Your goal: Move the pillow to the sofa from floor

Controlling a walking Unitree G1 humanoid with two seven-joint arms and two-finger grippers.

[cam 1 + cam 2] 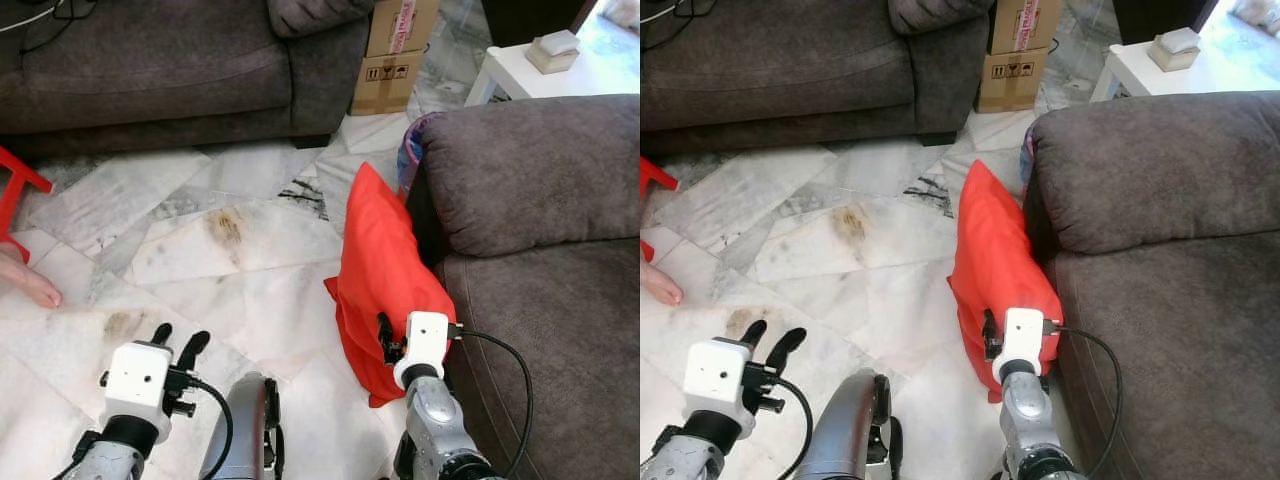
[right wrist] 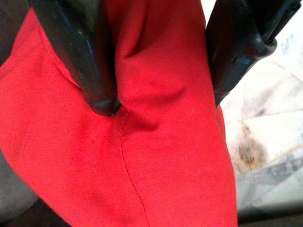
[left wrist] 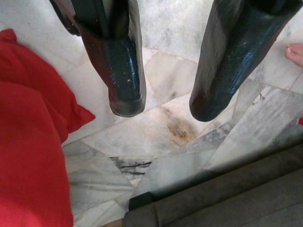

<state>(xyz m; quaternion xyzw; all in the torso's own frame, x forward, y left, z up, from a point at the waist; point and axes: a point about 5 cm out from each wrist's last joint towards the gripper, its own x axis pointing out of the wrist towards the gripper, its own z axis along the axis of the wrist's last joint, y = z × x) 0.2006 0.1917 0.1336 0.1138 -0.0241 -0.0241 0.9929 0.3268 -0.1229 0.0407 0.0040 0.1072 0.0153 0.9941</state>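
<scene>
Right hand [image 1: 392, 338] on upright pillow [image 1: 380, 270]

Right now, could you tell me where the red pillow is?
The red pillow stands on the floor, leaning against the right-hand sofa, with the right gripper on it.

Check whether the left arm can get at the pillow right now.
Probably yes. The left end effector hangs open over bare floor, and nothing lies between it and the pillow, which leans on the sofa.
</scene>
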